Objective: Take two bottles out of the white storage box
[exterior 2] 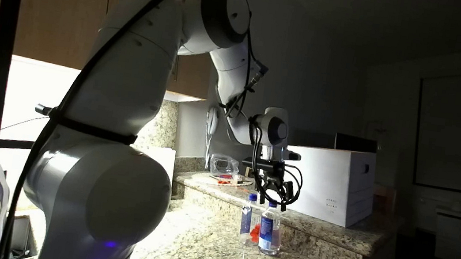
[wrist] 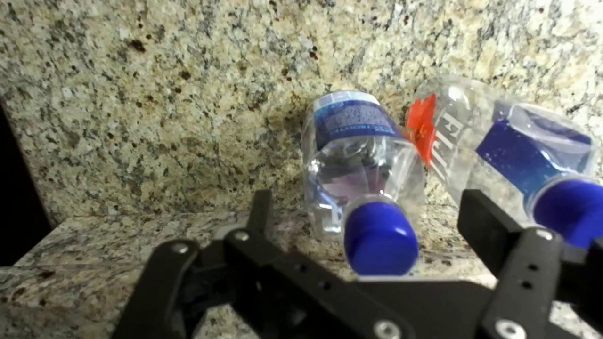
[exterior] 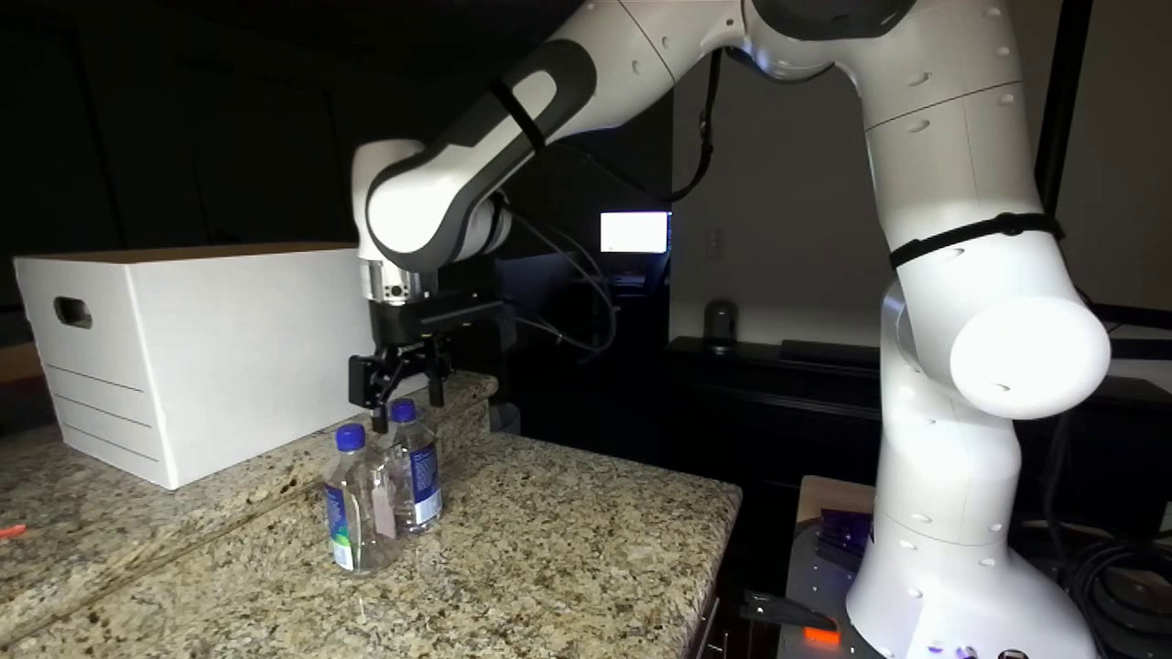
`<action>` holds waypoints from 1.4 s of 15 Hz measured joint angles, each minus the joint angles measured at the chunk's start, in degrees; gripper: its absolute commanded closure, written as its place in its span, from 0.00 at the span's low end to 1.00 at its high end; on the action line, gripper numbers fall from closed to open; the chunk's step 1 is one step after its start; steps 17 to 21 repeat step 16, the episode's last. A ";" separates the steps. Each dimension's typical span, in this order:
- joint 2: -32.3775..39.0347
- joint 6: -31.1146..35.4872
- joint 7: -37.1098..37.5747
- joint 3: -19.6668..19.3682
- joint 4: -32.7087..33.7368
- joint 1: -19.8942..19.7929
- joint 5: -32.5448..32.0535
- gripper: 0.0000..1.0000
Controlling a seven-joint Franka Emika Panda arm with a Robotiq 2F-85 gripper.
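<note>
Two clear plastic bottles with blue labels and blue caps stand upright close together on the lower granite counter, outside the box. The first bottle point(exterior: 421, 476) point(exterior 2: 269, 237) point(wrist: 362, 160) is under my gripper point(exterior: 408, 405) point(exterior 2: 273, 203) point(wrist: 366, 202). The gripper points down and is open, one finger on each side of that bottle's cap, with gaps to both fingers. The second bottle point(exterior: 341, 526) point(exterior 2: 245, 225) point(wrist: 513, 146) stands beside it, outside the right finger in the wrist view. The white storage box point(exterior: 256, 366) point(exterior 2: 317, 181) stands on the raised ledge; its inside is hidden.
The raised granite ledge point(exterior: 119, 522) point(exterior 2: 332, 232) runs along behind the bottles, its step close to them. The lower counter point(exterior: 568, 549) ends at an edge on the robot's side. A clear container point(exterior 2: 224, 165) and small red items point(exterior 2: 223, 182) lie farther along the ledge.
</note>
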 measured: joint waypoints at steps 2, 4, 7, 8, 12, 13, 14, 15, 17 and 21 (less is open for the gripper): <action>-1.52 -0.68 0.00 0.06 0.94 0.10 0.00 0.00; -4.00 -4.75 0.00 0.37 2.40 0.32 0.11 0.00; -8.23 -16.01 -0.25 1.26 5.80 0.35 1.97 0.00; -9.52 -20.07 -0.37 1.36 6.94 0.34 2.86 0.00; -14.02 -32.35 -0.52 1.29 8.88 -0.21 4.93 0.00; -14.97 -33.82 -0.68 1.21 8.64 -0.43 5.15 0.00; -15.79 -34.88 -0.83 1.07 8.23 -0.60 5.16 0.00; -16.46 -35.53 -1.06 0.96 7.80 -0.77 5.16 0.00; -16.89 -35.66 -1.19 0.95 7.43 -0.95 5.17 0.00; -16.89 -35.66 -1.19 0.95 7.43 -0.95 5.17 0.00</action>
